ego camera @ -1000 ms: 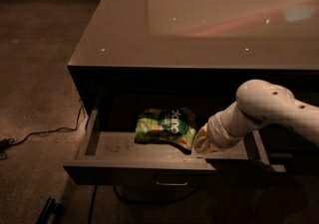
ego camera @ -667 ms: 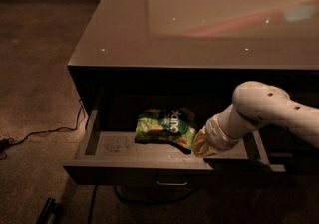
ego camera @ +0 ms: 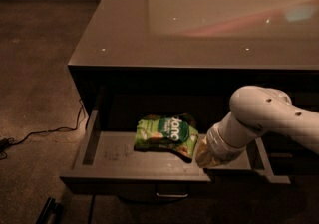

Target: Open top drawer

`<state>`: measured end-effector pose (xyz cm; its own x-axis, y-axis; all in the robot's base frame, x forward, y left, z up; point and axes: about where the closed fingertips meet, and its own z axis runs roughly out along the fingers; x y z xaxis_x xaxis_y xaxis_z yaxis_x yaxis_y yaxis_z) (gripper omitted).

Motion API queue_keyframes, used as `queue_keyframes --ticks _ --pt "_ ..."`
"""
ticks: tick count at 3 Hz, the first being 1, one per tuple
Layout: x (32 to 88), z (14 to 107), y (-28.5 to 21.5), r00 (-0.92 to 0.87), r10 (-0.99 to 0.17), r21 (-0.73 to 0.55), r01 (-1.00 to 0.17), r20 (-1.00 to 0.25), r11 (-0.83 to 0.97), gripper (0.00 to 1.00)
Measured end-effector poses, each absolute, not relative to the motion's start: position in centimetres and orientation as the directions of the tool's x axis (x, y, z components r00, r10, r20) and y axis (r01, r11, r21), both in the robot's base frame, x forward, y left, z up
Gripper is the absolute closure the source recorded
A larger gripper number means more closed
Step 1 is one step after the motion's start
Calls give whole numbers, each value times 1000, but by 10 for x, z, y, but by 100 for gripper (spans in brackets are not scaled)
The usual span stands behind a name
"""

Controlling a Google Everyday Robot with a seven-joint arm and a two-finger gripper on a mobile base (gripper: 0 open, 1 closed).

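The top drawer stands pulled out from under the dark counter top, showing its grey tray floor. Its small centre handle shows on the lower front edge. A green snack bag lies in the middle of the tray. My white arm comes in from the right and reaches down into the drawer. My gripper is at the drawer's front right part, just right of the bag, low over the tray behind the front panel.
The glossy counter top overhangs the drawer's back. A second open drawer rail shows to the right under my arm. A cable lies on the carpet at the left, and a dark object sits at the bottom left.
My arm and gripper have moved slightly toward the drawer's front. The drawer front sits a little further out. The bag has moved slightly out with it.
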<state>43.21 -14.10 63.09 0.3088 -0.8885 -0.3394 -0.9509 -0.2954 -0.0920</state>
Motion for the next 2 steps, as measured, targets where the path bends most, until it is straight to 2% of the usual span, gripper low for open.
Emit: queue_keyframes --ticks 2 --pt "393 635 -150 274 -914 -22 -960 -300 -281 100"
